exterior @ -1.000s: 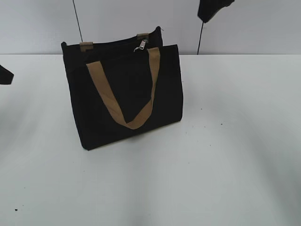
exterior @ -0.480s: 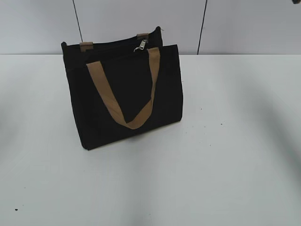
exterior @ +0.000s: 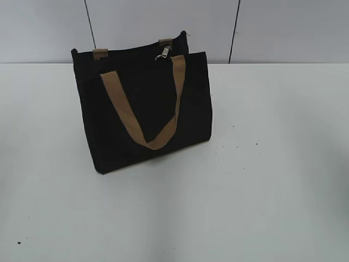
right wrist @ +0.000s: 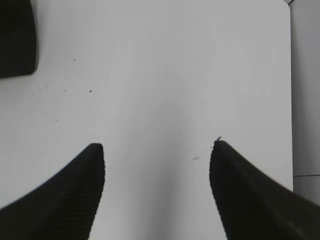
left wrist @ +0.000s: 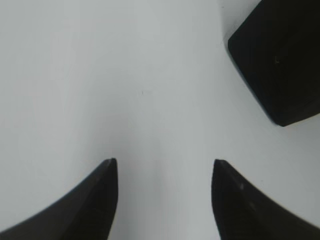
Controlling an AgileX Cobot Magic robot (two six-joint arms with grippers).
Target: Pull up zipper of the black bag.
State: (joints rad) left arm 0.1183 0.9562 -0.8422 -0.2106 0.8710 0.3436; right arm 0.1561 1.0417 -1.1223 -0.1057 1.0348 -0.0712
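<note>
The black bag (exterior: pixel 147 117) stands upright on the white table, left of centre in the exterior view, with a tan loop handle (exterior: pixel 144 117) hanging down its front. The zipper's silver slider and pull tab (exterior: pixel 163 53) sit at the top edge, near the right end. A corner of the bag shows at the top right of the left wrist view (left wrist: pixel 280 60) and at the top left of the right wrist view (right wrist: pixel 17 40). My left gripper (left wrist: pixel 164 167) is open and empty above bare table. My right gripper (right wrist: pixel 156 150) is open and empty too. Neither gripper shows in the exterior view.
The white table (exterior: pixel 262 180) spreads around the bag, with a pale panelled wall (exterior: pixel 272 27) behind it. The table's right edge (right wrist: pixel 291 100) shows in the right wrist view.
One second ago both arms showed at the edges of the exterior view, left edge and top right. They have moved out of that view. The bag has not moved.
</note>
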